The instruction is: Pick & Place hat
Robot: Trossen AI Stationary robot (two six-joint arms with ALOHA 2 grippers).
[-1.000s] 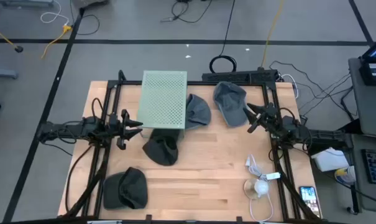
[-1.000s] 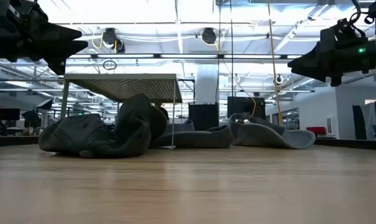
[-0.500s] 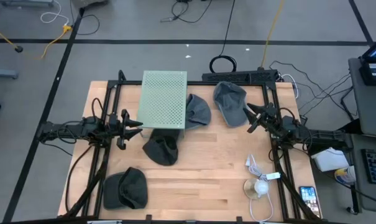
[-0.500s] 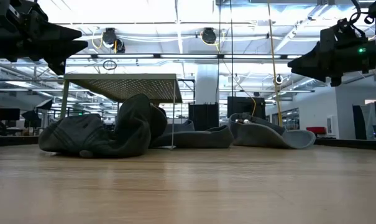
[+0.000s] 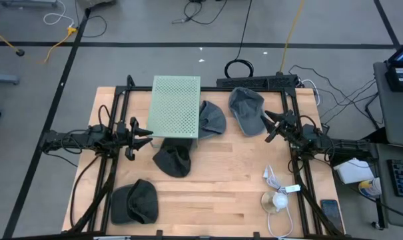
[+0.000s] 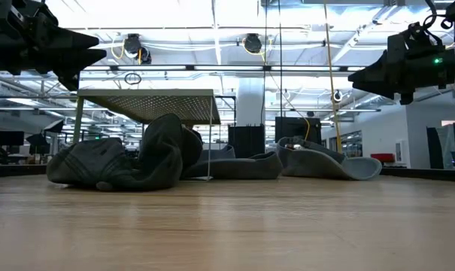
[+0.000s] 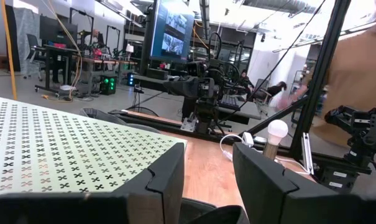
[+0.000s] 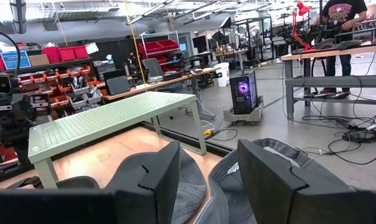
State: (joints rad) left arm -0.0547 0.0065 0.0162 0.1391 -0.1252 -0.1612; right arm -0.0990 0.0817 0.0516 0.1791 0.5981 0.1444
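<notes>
We see four dark grey hats on the wooden table [image 5: 221, 180]. One hat [image 5: 134, 202] lies at the near left corner, a second, crumpled hat [image 5: 172, 160] sits just in front of the pale green perforated stand [image 5: 176, 105], a third hat [image 5: 212, 120] lies against the stand's right side, partly tucked under it, and a fourth hat [image 5: 246, 109] lies at the far right, its brim toward our right arm. Our left gripper [image 5: 144, 133] hangs above the table at the left, beside the near left corner of the stand, its fingers apart and holding nothing. Our right gripper [image 5: 270, 127] hovers above the table at the right, just near the fourth hat, its fingers likewise spread and empty. From the low view both grippers stay well above the tabletop, the left gripper [image 6: 92, 56] over the stand's edge and the right gripper [image 6: 359, 75] over the far right hat [image 6: 329, 162]. A white cable with a small round lamp [image 5: 278, 200] lies on the table's near right, and a dark phone [image 5: 331, 212] rests beside it at the edge.
</notes>
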